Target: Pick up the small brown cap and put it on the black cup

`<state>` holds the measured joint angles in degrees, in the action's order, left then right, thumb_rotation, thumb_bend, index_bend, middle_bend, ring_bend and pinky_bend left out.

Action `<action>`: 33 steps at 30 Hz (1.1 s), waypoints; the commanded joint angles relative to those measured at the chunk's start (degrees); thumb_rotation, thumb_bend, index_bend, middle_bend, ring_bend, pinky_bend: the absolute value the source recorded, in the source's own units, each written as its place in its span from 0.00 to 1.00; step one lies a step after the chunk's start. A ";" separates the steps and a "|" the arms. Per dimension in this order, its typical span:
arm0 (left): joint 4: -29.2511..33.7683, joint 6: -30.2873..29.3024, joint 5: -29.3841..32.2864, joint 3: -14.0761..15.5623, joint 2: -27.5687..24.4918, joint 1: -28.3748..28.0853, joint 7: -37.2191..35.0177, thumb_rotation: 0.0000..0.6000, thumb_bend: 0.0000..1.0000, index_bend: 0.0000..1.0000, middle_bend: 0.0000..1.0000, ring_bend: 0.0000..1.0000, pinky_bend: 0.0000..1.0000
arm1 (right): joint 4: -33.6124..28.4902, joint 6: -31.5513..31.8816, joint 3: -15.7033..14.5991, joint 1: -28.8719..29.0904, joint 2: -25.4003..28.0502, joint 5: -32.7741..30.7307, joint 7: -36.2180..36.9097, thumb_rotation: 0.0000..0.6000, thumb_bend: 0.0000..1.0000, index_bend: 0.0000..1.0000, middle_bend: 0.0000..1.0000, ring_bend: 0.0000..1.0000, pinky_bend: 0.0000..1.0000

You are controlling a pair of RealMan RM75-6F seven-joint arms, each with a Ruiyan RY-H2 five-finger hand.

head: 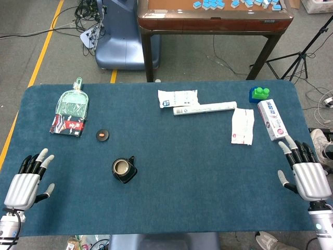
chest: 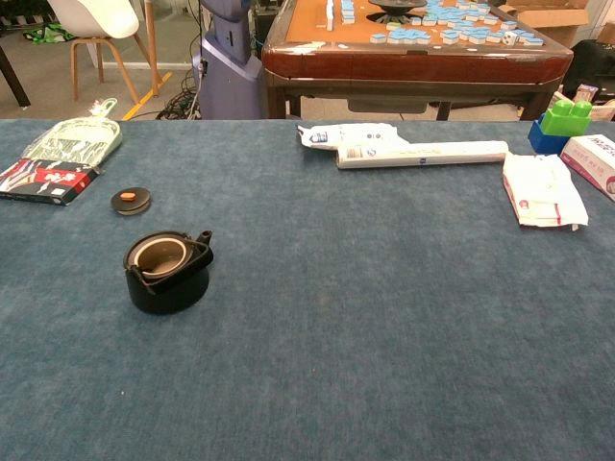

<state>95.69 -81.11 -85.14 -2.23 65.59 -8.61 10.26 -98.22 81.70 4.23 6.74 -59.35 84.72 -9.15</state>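
The small brown cap (head: pixel 103 135) (chest: pixel 131 200) lies flat on the blue table, a dark disc with an orange centre. The black cup (head: pixel 124 170) (chest: pixel 166 270) stands upright to the cap's right and nearer to me, its mouth uncovered. My left hand (head: pixel 28 178) hovers at the table's near left corner, fingers spread, holding nothing, well left of the cup. Over at the near right edge, my right hand (head: pixel 305 169) also hovers with fingers apart and empty. Neither hand shows in the chest view.
A green dustpan and a red packet (head: pixel 68 125) lie at the far left. At the back sit a tissue pack (head: pixel 177 97), white tube (head: pixel 204 109), white wipes pack (head: pixel 243 125), toothpaste box (head: pixel 272 120) and green-blue block (head: pixel 259 94).
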 commanded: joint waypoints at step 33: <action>6.06 8.89 4.83 -0.79 -2.06 -5.12 4.41 1.00 0.32 0.10 0.00 0.00 0.00 | -7.79 -7.12 2.25 5.45 6.51 -2.32 -0.28 1.00 0.41 0.01 0.00 0.00 0.00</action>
<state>101.33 -72.92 -80.94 -2.80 63.92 -13.17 14.23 -105.78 74.92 6.25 11.85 -53.07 82.67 -9.43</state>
